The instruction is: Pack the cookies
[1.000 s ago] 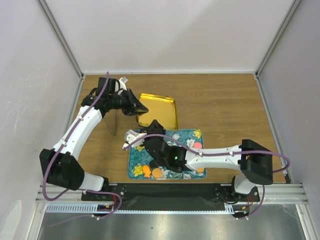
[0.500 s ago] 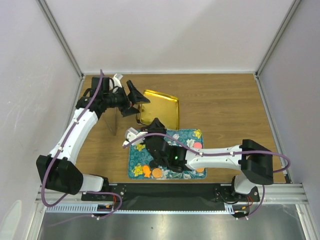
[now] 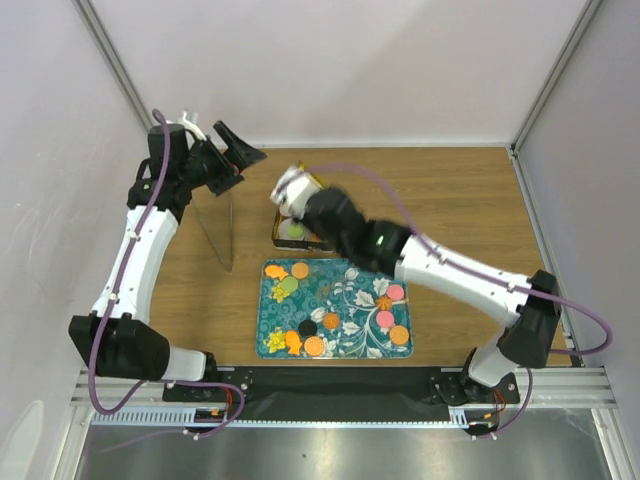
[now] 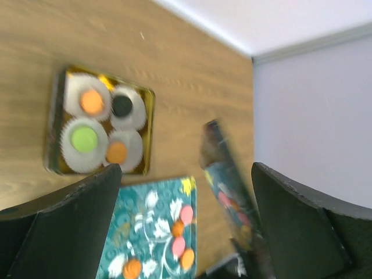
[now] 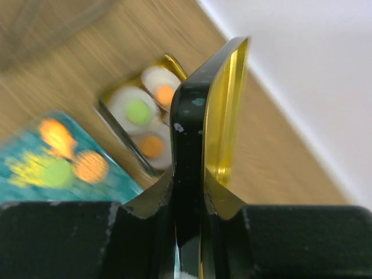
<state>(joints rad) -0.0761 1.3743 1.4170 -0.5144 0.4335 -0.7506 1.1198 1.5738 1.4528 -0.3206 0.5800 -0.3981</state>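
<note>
Several cookies [image 3: 300, 270] in orange, green, pink and black lie on a teal flowered tray [image 3: 345, 275]. Behind it stands a gold tin [image 3: 279, 240] with white paper cups. Each cup seen from the left wrist holds one cookie [image 4: 85, 139]. My right gripper [image 5: 195, 186] is shut on the tin's lid [image 5: 197, 116], black outside and gold inside, held on edge. It hangs over the tin's far side [image 3: 292, 200]. My left gripper [image 3: 235, 155] is open and empty, high at the back left, looking down on tin [image 4: 148, 133] and tray [image 4: 145, 226].
A thin clear panel [image 3: 222, 235] stands upright left of the tin and tray; the held lid mirrors the tray in the left wrist view [image 4: 224, 174]. White walls close in the wooden table on three sides. My right forearm crosses above the tray's back right corner.
My left gripper opened, let go of the gold lid and pulled back up-left. My right arm swung from over the tray to the tin, uncovering the cookies on the tray.
</note>
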